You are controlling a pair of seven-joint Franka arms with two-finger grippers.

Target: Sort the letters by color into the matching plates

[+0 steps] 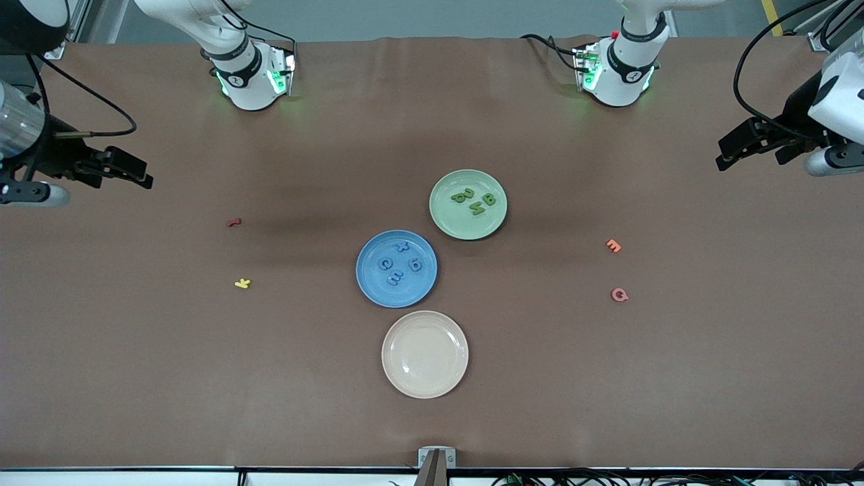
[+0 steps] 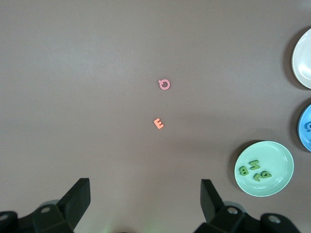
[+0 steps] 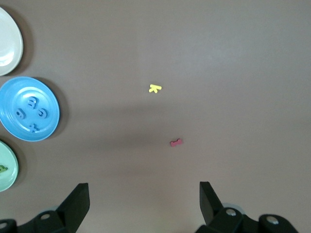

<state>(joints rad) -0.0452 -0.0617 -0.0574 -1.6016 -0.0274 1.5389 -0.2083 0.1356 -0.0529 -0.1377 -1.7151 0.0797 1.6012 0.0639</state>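
The brown desk (image 1: 135, 378) stretched wide under me, my two arms at its ends, the left still and the right moving. Three plates sat near its middle. The green plate (image 1: 468, 204) lay farthest from the front camera, the blue plate (image 1: 396, 268) just beside it and nearer the camera, and the cream plate (image 1: 424, 354) nearest of all, close to the blue one.

My left gripper (image 1: 742, 152) hung over the bare desk at the left arm's end, its fingers spread wide and holding nothing. My right gripper (image 1: 125, 170) hung over the right arm's end, likewise spread wide and empty.

Four green letters (image 1: 474, 200) lay clustered inside the green plate, and four blue letters (image 1: 399, 266) lay inside the blue plate. The cream plate held nothing.

Loose on the desk toward the left arm's end were an orange letter (image 1: 613, 246) and, nearer the camera, a pink letter (image 1: 619, 294). Toward the right arm's end lay a small red letter (image 1: 234, 222) and, nearer the camera, a yellow K (image 1: 242, 283). All four sat well apart from the plates.
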